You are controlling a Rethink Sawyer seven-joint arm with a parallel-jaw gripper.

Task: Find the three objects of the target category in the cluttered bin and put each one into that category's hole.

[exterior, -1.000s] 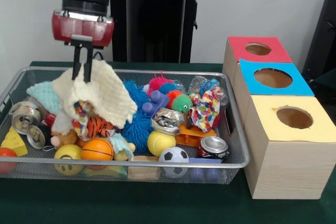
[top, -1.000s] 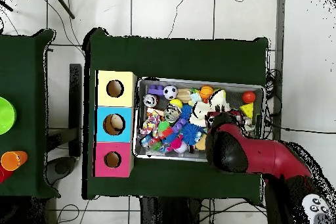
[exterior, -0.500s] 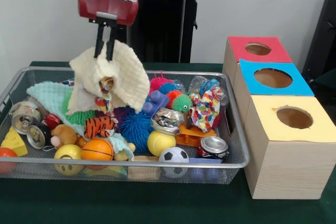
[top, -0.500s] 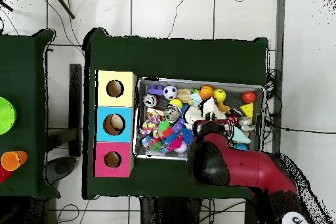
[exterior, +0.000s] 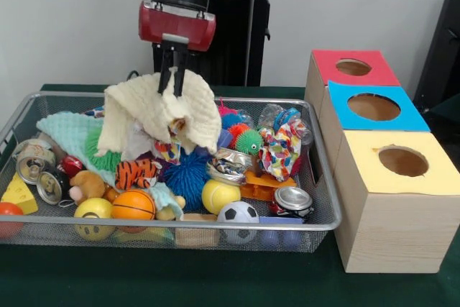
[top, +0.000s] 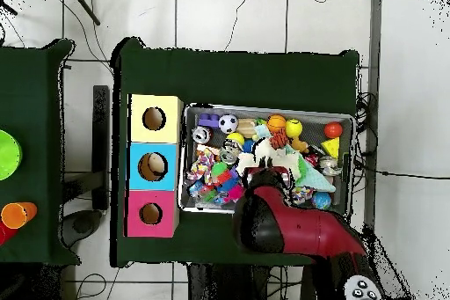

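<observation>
My gripper (exterior: 172, 83) hangs over the middle of the wire bin (exterior: 215, 227) and is shut on a cream knitted cloth (exterior: 154, 111). The cloth drapes down from the fingers, and its lower edge rests on the toys. A bit of patterned fabric (exterior: 168, 150) shows under it. Three wooden boxes stand to the right, each with a hole: red (exterior: 353, 67), blue (exterior: 374, 107) and yellow (exterior: 402, 161). In the overhead view the arm (top: 286, 223) covers the gripper, and part of the cream cloth (top: 264, 150) shows beside it.
The bin holds a mint cloth (exterior: 68, 131), a tiger plush (exterior: 135, 172), a blue spiky ball (exterior: 188, 175), a colourful cloth (exterior: 282, 149), cans (exterior: 36, 164), a soccer ball (exterior: 238, 213), an orange ball (exterior: 133, 205) and a cheese wedge (exterior: 19, 195).
The gripper has carried the cream cloth up and to the right in the front view, off the bin's left end. The mint cloth and tiger plush are now uncovered.
</observation>
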